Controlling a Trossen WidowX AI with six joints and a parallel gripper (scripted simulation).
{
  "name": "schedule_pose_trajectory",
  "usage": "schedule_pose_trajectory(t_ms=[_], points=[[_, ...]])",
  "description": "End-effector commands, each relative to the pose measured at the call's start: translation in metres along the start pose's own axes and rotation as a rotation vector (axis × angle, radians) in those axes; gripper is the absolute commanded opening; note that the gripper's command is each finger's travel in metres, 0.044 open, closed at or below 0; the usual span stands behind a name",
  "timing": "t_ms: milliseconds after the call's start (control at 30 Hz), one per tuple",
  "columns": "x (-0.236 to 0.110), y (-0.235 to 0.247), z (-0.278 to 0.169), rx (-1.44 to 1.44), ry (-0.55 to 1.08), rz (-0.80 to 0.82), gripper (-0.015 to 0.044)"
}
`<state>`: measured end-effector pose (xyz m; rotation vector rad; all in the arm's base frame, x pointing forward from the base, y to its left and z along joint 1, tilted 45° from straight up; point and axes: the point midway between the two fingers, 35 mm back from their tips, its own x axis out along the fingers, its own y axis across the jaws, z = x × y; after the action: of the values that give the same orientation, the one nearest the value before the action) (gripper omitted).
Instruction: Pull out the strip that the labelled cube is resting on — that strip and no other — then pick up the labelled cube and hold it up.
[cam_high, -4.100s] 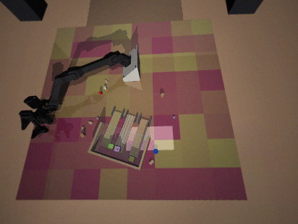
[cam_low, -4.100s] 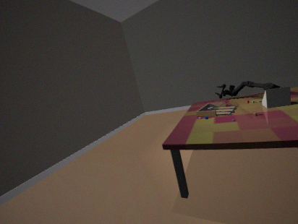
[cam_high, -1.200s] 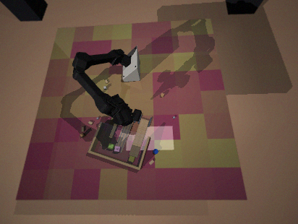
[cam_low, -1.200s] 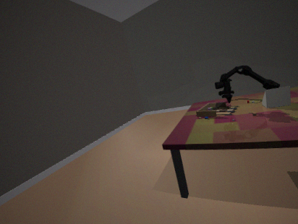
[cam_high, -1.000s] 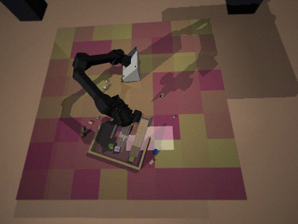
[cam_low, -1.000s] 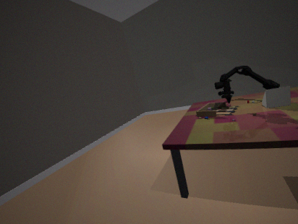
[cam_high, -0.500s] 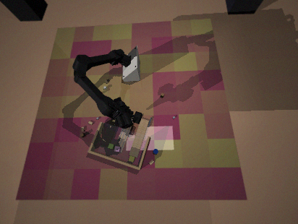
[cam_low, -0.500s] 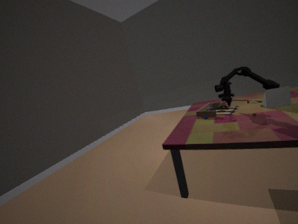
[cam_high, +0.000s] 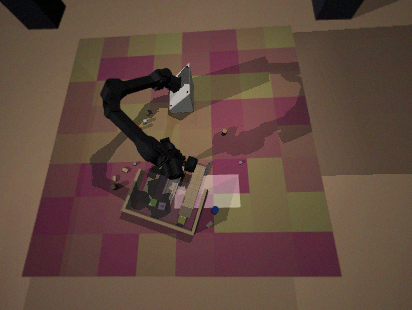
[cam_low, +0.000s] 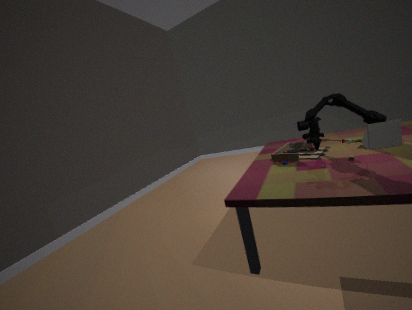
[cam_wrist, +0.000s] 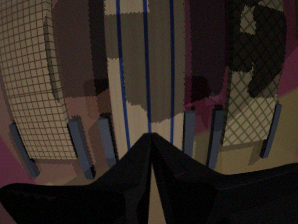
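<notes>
A wooden tray (cam_high: 131, 214) (cam_low: 285, 158) on the checked table holds several long strips side by side. The labelled cube (cam_high: 162, 204), purple with a dark mark, sits near the tray's lower end beside a green cube (cam_high: 153, 202). An olive cube (cam_high: 182, 220) lies further right. My gripper (cam_high: 184, 171) (cam_low: 315, 145) (cam_wrist: 149, 139) is shut, with its tips low over the upper end of the pale strip with blue lines (cam_wrist: 143, 63). I see nothing between the fingers. Meshed strips (cam_wrist: 29, 63) (cam_wrist: 256, 96) lie on both sides. The cubes are hidden in the wrist view.
A white box (cam_high: 181, 92) (cam_low: 382, 134) stands by the arm's base. A blue ball (cam_high: 215, 209) lies just right of the tray. Small loose cubes (cam_high: 225, 132) (cam_high: 145, 120) (cam_high: 125, 170) are scattered on the table. The table edge (cam_low: 320, 201) is near.
</notes>
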<state>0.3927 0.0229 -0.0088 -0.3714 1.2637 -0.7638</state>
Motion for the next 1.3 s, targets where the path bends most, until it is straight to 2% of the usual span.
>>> schedule_pose_trajectory(t_ms=[0,200,1267], points=[[0.008,0.0,-0.002,-0.009,0.002,-0.006,0.0],[0.017,0.0,-0.002,-0.009,0.002,-0.008,0.0],[0.018,0.0,-0.002,-0.009,0.002,-0.008,0.0]])
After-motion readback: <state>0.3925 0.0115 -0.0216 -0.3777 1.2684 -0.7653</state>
